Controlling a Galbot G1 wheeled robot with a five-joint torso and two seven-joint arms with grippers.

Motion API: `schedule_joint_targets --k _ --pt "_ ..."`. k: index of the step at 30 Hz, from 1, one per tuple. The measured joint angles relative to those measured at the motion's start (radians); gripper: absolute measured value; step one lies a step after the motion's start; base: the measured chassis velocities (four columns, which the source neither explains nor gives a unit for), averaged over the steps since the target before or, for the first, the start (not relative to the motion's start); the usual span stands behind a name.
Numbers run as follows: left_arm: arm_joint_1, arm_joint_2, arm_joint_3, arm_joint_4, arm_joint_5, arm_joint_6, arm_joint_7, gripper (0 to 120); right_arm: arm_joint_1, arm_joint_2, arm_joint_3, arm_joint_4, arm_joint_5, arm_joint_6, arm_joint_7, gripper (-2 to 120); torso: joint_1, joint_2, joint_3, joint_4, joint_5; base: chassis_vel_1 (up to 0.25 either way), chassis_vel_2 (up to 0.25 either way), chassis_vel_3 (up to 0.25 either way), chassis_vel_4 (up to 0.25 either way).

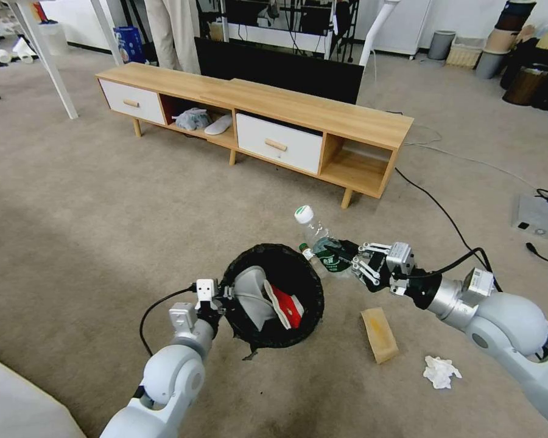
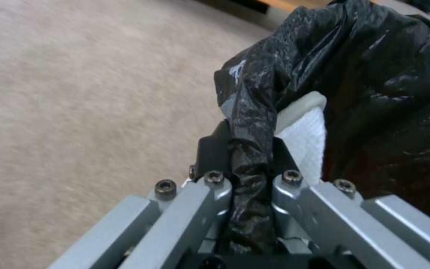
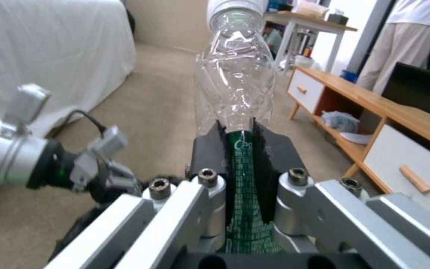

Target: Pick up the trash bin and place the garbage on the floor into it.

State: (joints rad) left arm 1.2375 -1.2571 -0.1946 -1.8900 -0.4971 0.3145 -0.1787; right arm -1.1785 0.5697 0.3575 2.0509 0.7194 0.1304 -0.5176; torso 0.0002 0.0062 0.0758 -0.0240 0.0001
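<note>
The trash bin, round and lined with a crinkly black bag, hangs just above the floor with my left gripper shut on its rim; the left wrist view shows the fingers pinching the bag's edge. Inside lie a pale grey piece and a red-and-white snack bag. My right gripper is shut on a clear bottle with a white cap and green label, just right of the rim; its fingers clamp the label of the bottle. A second, green-capped bottle sits by the rim.
A brown paper bag and a white tissue lie on the carpet right of the bin. A long wooden cabinet stands ahead, black cables run at the right, and a white covered edge is at lower left.
</note>
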Motion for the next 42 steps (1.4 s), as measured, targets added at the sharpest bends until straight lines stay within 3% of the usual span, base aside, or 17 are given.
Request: schedule_joint_targets --k 9,19,21,42 --pt "-0.043 0.016 0.079 0.033 -0.009 -0.008 0.01 4 -0.02 -0.035 0.019 0.009 0.015 0.0 -0.005 9 0.0 0.0 0.0 0.0 0.0 0.0 0.0 0.0 0.0" --pt "-0.082 0.044 0.13 0.053 -0.021 -0.018 0.014 4 -0.032 -0.049 0.027 0.005 0.027 -0.001 -0.007 9 0.0 0.0 0.0 0.0001 0.0 0.0 0.0 0.0 0.0" --pt "-0.113 0.046 0.152 0.07 -0.03 -0.025 0.019 4 -0.034 -0.055 0.01 -0.014 0.036 -0.004 -0.011 9 0.0 0.0 0.0 0.0 0.0 0.0 0.0 0.0 0.0" --pt "-0.16 0.011 0.172 0.142 -0.05 -0.043 0.03 4 -0.035 -0.074 -0.016 -0.057 0.039 -0.006 -0.027 9 0.0 0.0 0.0 0.0 -0.0001 0.0 0.0 0.0 0.0"
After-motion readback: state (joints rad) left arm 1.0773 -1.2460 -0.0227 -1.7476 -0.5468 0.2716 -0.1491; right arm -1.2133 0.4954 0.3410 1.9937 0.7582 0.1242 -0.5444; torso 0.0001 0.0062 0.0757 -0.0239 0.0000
